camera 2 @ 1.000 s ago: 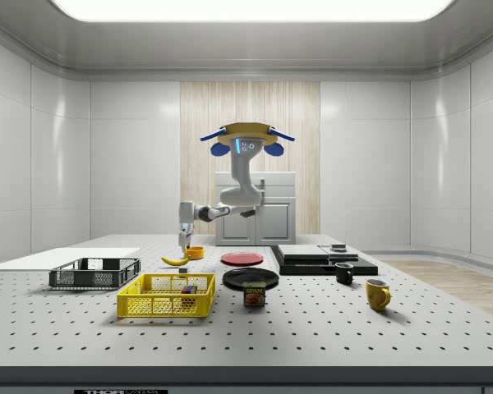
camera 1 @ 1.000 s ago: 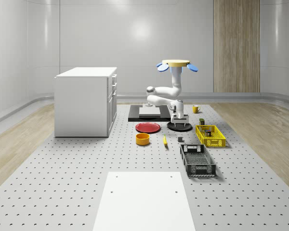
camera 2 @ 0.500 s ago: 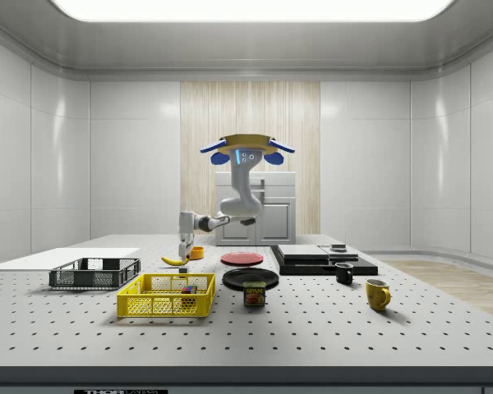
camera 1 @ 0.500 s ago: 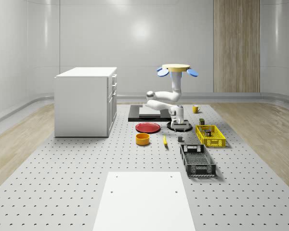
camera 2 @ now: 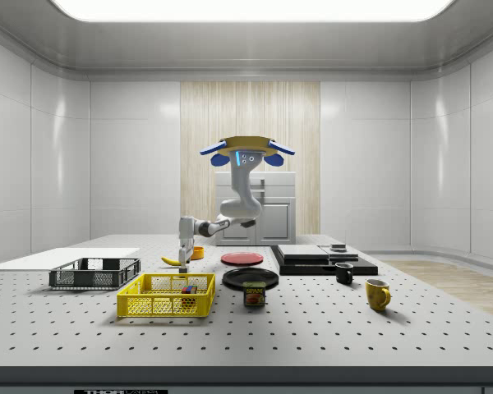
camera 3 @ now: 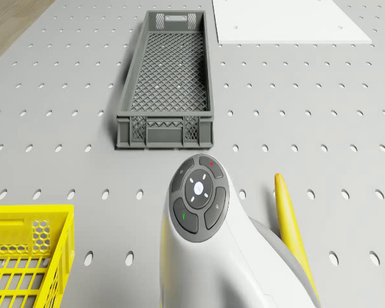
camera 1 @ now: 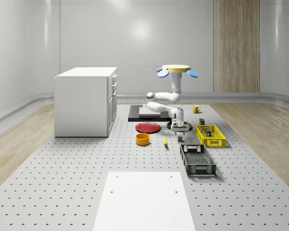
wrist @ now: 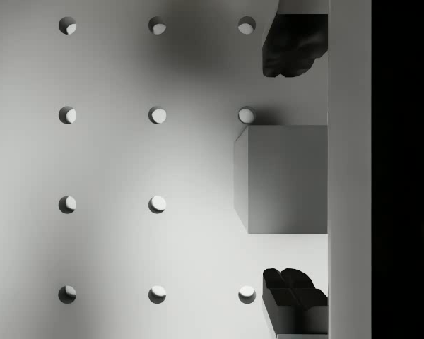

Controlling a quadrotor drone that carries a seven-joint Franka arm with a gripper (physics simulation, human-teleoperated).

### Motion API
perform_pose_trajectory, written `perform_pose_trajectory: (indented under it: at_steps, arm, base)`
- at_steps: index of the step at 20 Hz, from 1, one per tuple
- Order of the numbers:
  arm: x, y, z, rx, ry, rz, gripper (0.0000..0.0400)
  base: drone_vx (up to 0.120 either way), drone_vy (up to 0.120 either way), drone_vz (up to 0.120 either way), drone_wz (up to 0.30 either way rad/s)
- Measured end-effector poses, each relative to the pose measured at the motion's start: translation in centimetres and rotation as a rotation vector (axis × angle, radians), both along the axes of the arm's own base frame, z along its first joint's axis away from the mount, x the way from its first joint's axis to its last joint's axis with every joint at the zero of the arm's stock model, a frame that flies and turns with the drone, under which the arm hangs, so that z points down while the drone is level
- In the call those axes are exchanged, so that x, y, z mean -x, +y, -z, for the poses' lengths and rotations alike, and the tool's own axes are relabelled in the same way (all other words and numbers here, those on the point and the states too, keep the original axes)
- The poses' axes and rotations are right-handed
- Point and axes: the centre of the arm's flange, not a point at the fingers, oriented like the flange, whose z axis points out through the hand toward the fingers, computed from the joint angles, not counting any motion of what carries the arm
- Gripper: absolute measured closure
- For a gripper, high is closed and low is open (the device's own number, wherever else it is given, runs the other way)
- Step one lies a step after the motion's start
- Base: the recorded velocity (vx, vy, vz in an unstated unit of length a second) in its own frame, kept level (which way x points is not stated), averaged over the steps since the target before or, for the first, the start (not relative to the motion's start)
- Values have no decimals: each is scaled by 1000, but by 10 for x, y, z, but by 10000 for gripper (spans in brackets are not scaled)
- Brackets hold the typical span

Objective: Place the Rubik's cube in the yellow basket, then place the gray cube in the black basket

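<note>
The small gray cube (wrist: 286, 179) lies on the perforated table, also visible as a small block (camera 1: 180, 139). My gripper (wrist: 295, 176) is open just above it, one fingertip (wrist: 295, 46) on each side with gaps to the cube. The gripper (camera 1: 180, 129) hangs at the end of the bent white arm. The drone (camera 1: 177, 70) hovers above the table behind the gripper. The yellow basket (camera 1: 210, 135) stands to the whole-scene view's right of the gripper with the Rubik's cube (camera 2: 188, 288) inside. In front of the gray cube is the black basket (camera 1: 197, 159), open and holding nothing (camera 3: 169, 77).
A banana (camera 1: 164, 140), an orange bowl (camera 1: 142, 139) and a red plate (camera 1: 148, 127) lie to the whole-scene view's left of the gripper. A black plate (camera 2: 251, 278), a can (camera 2: 254, 294) and two mugs (camera 2: 377, 294) stand nearby. A white cabinet (camera 1: 85, 101) is at the left.
The drone has sunk a little and the arm has lowered the gripper down over the gray cube. The gripper has also turned about its axis. The objects have not moved.
</note>
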Motion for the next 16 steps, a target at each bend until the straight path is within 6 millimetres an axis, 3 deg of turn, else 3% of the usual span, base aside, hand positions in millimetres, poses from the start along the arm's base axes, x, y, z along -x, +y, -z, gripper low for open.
perform_pose_trajectory:
  at_steps: [8,16]
  arm:
    - [-21,2,-11,0,0,0,0]
    - [-26,4,-19,0,0,0,0]
  base:
    - [0,0,0,0]
    - [0,0,0,0]
